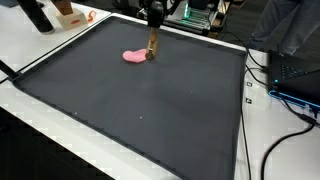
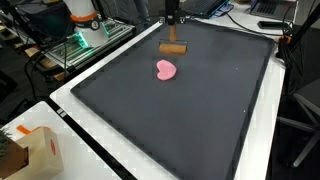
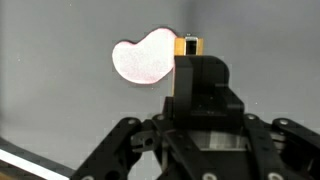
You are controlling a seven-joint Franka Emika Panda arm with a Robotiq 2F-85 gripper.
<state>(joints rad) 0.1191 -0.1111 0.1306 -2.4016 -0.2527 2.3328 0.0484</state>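
Readable text: none in any view
Box (image 2: 38, 152): dark marks on its side, too small to read
Gripper (image 3: 189, 48): black body fills the wrist view, no lettering legible
Block (image 2: 173, 47): plain brown faces, nothing legible
Mat (image 1: 140, 110): plain dark surface, no print legible in either exterior view
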